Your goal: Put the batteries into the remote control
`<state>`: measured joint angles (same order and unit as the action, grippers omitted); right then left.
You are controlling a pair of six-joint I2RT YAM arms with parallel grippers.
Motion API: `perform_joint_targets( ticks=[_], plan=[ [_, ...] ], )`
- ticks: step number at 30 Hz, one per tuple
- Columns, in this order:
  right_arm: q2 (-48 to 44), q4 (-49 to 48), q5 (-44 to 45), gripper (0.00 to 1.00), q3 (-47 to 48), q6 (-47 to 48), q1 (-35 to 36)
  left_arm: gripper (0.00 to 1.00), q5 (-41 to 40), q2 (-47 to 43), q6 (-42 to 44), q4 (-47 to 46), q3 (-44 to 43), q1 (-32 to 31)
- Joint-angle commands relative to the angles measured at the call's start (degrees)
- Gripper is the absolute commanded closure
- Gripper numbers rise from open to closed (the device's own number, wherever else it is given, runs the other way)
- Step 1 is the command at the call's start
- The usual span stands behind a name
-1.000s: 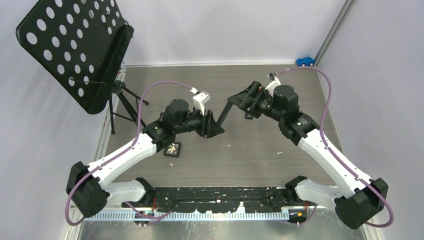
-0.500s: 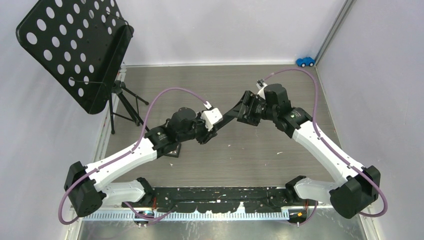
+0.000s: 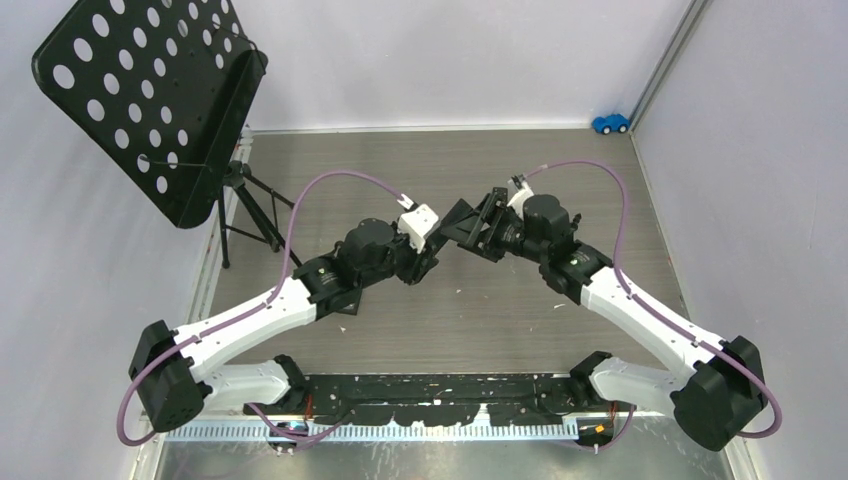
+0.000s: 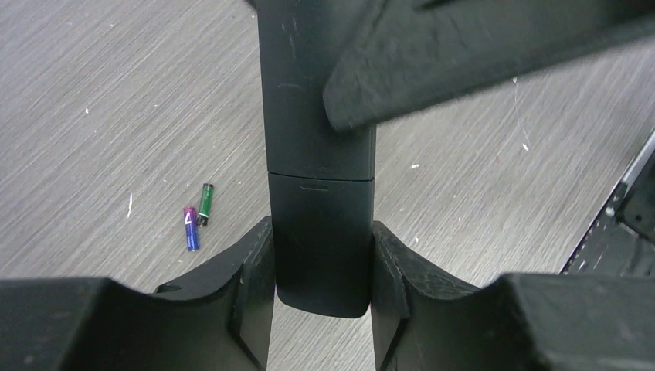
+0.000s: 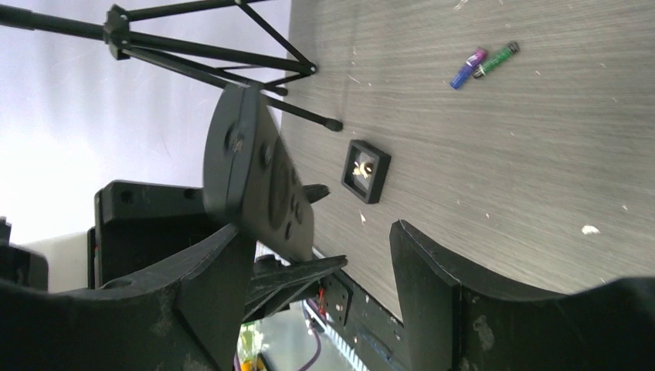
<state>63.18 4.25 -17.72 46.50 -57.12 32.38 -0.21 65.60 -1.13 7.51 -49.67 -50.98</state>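
The black remote control hangs above the table, its lower end clamped between the fingers of my left gripper. From the right wrist the remote shows its button face. It rests against the left finger of my right gripper, and the other finger stands well apart. Two batteries lie together on the table, one blue-purple and one green. The right wrist view has them at the upper right. From above, the two grippers meet mid-table, left and right.
A small black square open box with small metallic pieces in it lies on the table near the left arm. A tripod with a perforated black board stands at the back left. A blue toy car sits in the far right corner.
The right gripper has swung left and down onto the remote's far end, and its jaws have narrowed a little. The left arm has turned and carried the remote toward it.
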Motion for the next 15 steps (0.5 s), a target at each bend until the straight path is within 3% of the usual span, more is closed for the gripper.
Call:
perform_joint_targets(
  ticks=[1,6,12,15],
  plan=[
    [-2.18,-8.74,12.35,0.31,0.11,1.13,4.76,1.00,-3.92,1.12,-9.32,-5.48,-3.66,-0.44],
    [-0.35,-6.03,21.72,0.38,2.84,4.15,9.56,1.00,-6.19,2.74,-14.05,-3.91,-6.31,-0.52],
    [1.65,-7.57,22.10,0.65,2.78,3.53,10.95,0.99,-4.80,2.56,-16.65,-4.07,-7.37,-0.52],
    [0.26,-10.71,23.02,0.74,0.80,3.65,10.90,0.88,-0.97,1.73,-16.39,-4.67,-6.76,-0.52]
  ],
)
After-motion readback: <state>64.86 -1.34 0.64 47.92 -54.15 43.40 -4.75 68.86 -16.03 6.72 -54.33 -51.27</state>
